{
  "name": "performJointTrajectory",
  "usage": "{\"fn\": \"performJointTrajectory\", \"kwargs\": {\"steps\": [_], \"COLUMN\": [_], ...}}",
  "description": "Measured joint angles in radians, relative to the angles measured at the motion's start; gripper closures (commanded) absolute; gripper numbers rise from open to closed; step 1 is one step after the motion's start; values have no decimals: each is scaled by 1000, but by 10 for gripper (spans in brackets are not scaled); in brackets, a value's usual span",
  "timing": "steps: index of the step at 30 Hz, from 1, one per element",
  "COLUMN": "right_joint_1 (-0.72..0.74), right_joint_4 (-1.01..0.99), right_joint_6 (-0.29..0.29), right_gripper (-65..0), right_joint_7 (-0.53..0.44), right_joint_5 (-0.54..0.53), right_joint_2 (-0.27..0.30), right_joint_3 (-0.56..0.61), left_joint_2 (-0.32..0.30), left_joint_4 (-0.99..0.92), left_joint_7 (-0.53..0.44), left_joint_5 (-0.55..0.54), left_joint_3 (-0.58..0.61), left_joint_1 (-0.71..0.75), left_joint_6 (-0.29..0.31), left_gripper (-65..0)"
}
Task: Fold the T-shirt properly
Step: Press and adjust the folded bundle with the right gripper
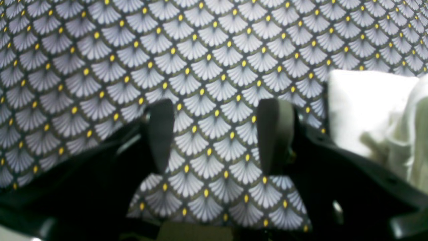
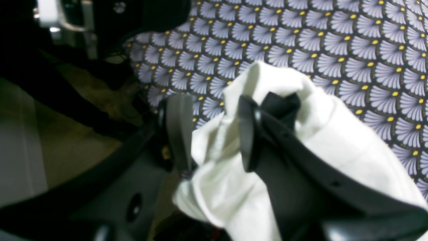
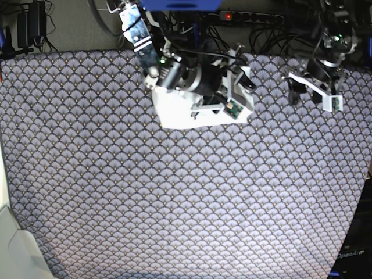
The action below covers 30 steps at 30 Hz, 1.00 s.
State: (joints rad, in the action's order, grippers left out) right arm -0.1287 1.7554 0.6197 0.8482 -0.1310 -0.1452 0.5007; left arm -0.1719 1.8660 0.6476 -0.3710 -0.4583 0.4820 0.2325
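Note:
The T-shirt (image 3: 174,111) lies as a small white bundle at the far edge of the table, with a black patch showing. In the right wrist view the white cloth (image 2: 334,144) is bunched between the fingers of my right gripper (image 2: 214,134) and drapes over one finger, but the gripper is part open. My right arm (image 3: 197,78) covers much of the shirt in the base view. My left gripper (image 1: 217,134) is open and empty over the patterned cloth, far to the right (image 3: 305,96). White cloth (image 1: 367,110) shows at the right edge of the left wrist view.
A tablecloth (image 3: 186,197) with a grey fan pattern and yellow dots covers the whole table. A power strip and cables (image 3: 250,16) run behind the far edge. The floor shows past the table's left edge (image 3: 6,221).

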Motion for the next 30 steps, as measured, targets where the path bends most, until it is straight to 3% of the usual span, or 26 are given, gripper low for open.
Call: {"fn": "performJointTrajectory", "kwargs": {"steps": [11, 15, 20, 30], "right_joint_1": [-2, -31, -33, -49], "right_joint_4": [212, 192, 162, -47], "right_joint_6": [0, 0, 0, 0], "right_gripper": [-235, -235, -235, -235], "right_joint_7": [-14, 8, -14, -178], "right_joint_5": [-3, 12, 4, 0], "right_joint_2": [19, 66, 84, 78], "right_joint_3": [-34, -103, -130, -120], "left_joint_2": [-2, -12, -22, -37], "left_joint_4": [-47, -61, -62, -59], "left_joint_7": [0, -4, -3, -1], "left_joint_5": [3, 0, 0, 0], "left_joint_3": [-3, -4, -5, -5], "left_joint_1": [8, 29, 38, 55], "left_joint_6": [0, 0, 0, 0], "left_gripper": [-386, -386, -386, -386]}}
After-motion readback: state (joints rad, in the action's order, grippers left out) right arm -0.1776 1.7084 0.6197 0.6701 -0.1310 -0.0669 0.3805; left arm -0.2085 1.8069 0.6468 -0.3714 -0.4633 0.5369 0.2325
